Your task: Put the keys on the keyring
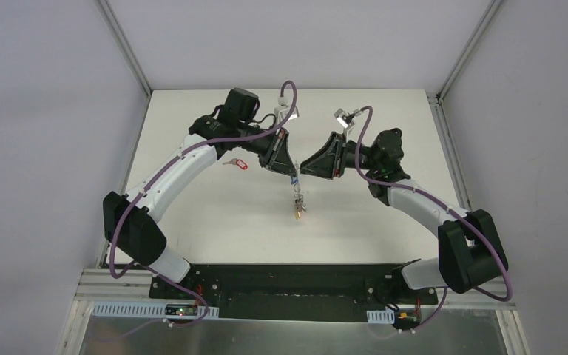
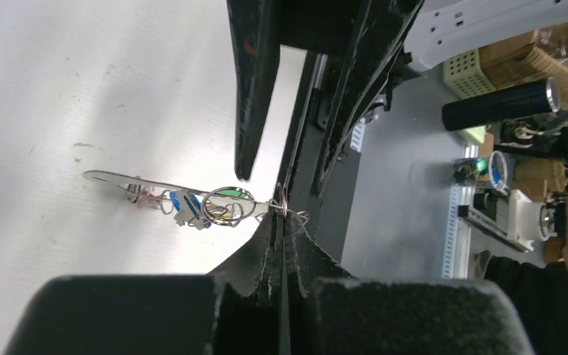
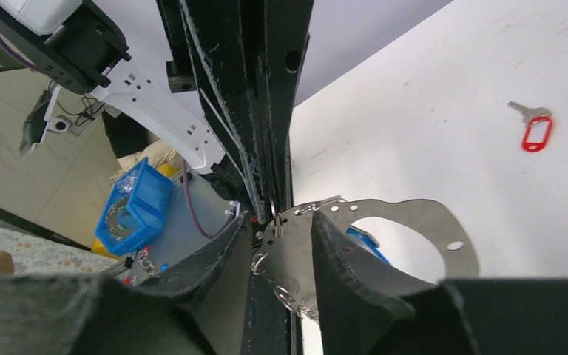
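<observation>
Between keys: holding thin grey flat metal keyring (image 2: 204, 207) in shut left end effector (image 2: 285, 222), right end effector (image 3: 281, 251) ajar; next fetch red-tagged silver key (image 3: 534, 134), nine o'clock of ring.

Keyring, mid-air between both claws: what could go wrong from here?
1. The left claw pinches the keyring only at its very tips, and the right claw is open, so the hanging keys might slip out and drop.
2. The right claw's fingers stop just short of the keyring, so moving forward may knock it.
</observation>
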You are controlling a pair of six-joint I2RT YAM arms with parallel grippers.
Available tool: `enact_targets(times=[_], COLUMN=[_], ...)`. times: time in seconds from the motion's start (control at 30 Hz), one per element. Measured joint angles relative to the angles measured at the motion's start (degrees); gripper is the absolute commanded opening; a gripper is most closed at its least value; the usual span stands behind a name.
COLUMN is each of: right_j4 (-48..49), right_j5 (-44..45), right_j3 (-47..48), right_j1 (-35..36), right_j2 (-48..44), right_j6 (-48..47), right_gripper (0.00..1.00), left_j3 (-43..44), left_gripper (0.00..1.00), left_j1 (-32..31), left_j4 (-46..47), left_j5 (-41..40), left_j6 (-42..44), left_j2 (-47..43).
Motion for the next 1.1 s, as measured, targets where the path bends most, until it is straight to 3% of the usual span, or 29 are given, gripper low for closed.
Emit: enact_targets(times=[0.1,0.17,0.5,0.77,1.1], right_j4=[-2.0,-4.5,-33.3,-47.3,-62.8], right_j5=[0.4,1.2,13.0,24.3,32.6], right_j3=[0.2,0.7,19.3,36.0,67.8], right_j1=[-1.1,-2.4,-2.2,5.2,14.1], right_j2=[0.0,-0.2,3.7,23.5,53.5], right_j6=[-1.3,-2.6,-22.9,-32.5,-35.9], right_gripper=[0.60,0.65,0.66,0.62,0.61], left_j3=[0.2,0.2,0.1,-0.2,-2.4], left_gripper=[0.00,0.00,0.00,0.00,0.00], left_j1=[0.0,0.3,5.8,11.9,12.8], left_j4=[-3.1,-5.9,-15.2,-23.7,-28.9], left_j5=[-1.4,-2.6,-9.1,-13.7,-19.3], left_j6=[3.8,6.8,17.5,23.2,25.2], left_j2=[-0.2,-0.9,-14.4,-21.7,-27.5])
